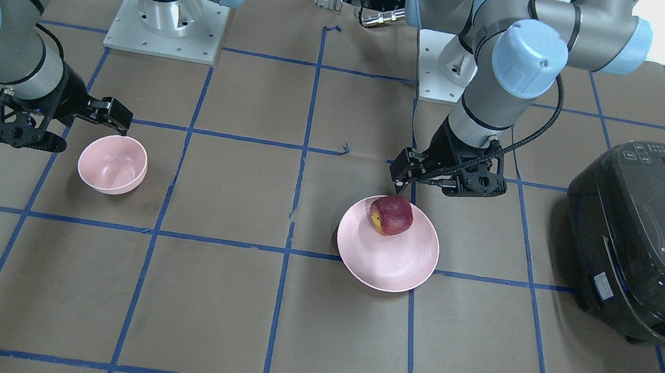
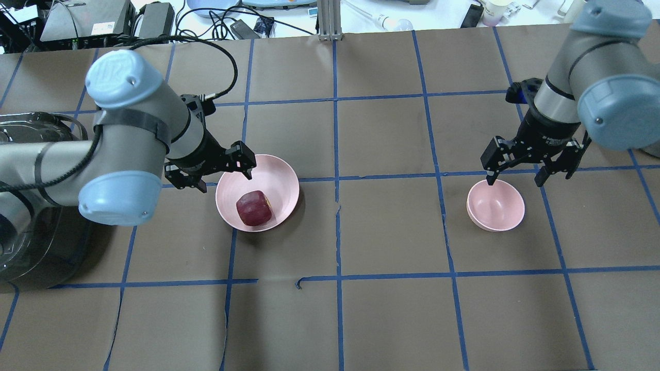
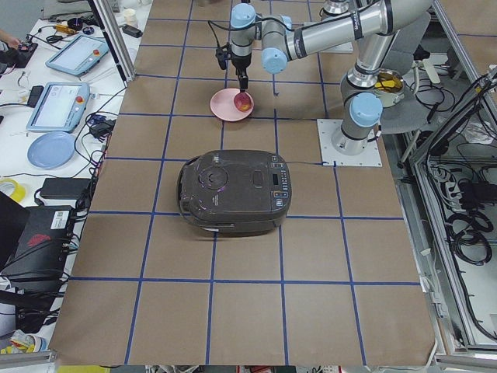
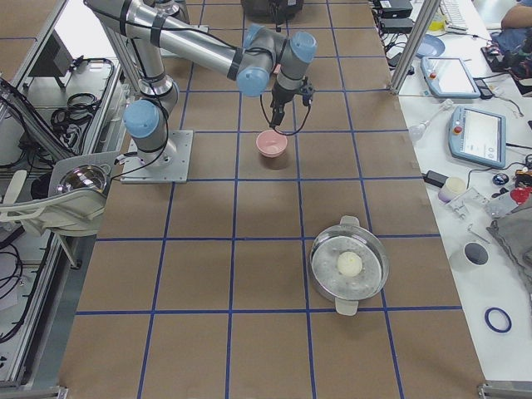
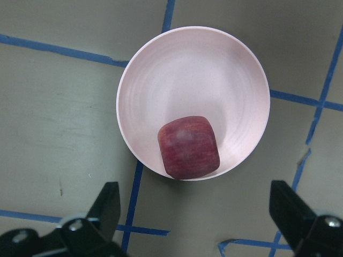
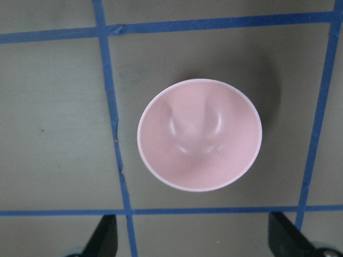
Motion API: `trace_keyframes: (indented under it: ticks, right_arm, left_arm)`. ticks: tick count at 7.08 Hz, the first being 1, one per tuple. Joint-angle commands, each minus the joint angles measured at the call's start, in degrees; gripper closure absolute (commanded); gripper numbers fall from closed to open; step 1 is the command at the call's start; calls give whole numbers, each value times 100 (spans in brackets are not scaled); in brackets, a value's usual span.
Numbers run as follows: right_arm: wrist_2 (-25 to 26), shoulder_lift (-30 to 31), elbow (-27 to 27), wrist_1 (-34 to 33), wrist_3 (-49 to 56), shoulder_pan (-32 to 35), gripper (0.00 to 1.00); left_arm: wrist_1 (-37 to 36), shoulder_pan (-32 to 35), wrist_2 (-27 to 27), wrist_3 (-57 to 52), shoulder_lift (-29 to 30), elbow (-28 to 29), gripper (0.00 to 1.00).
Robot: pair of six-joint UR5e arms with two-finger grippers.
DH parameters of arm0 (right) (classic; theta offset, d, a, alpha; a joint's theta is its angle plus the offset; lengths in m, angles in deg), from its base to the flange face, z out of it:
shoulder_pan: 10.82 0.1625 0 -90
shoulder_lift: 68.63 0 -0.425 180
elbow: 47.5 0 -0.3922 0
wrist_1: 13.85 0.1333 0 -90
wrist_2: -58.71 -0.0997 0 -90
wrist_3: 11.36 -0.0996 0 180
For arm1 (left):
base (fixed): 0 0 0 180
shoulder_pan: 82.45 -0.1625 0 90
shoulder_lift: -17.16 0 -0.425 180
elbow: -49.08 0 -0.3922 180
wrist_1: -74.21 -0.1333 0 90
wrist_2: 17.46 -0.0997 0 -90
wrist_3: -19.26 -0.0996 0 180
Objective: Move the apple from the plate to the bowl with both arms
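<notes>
apple (image 2: 253, 207) on plate (image 2: 278, 172), toward its robot-side rim, left part of table (image 2: 381, 309) | bowl (image 2: 495, 207) upright on the right, well apart from plate | left gripper (image 2: 226, 181) spread wide above plate's left rim, holding nothing | right gripper (image 2: 515, 181) spread wide over bowl's far rim, nothing held

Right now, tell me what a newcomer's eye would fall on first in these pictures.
The small dark red apple stands out, lying near the rim of the shallow pale pink plate on the robot's left side, with the left arm's open fingers hovering above. On the right side, the right arm's open fingers hang over the empty deep pale pink bowl. A bulky dark glossy cooker sits at the table's left end.
</notes>
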Motion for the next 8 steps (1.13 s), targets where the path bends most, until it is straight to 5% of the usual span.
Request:
trace_keyframes:
  ticks: [1, 7, 8]
  right_arm:
    - [39, -377, 600, -830, 127, -176, 0]
    - [521, -757, 601, -1165, 128, -202, 0]
    - [531, -766, 601, -1183, 127, -202, 9]
  left_arm:
    - [-545, 90, 9, 228, 309, -396, 1]
    - [-1266, 143, 511, 1082, 1049, -343, 1]
    - [-1257, 152, 441, 1082, 1049, -343, 0]
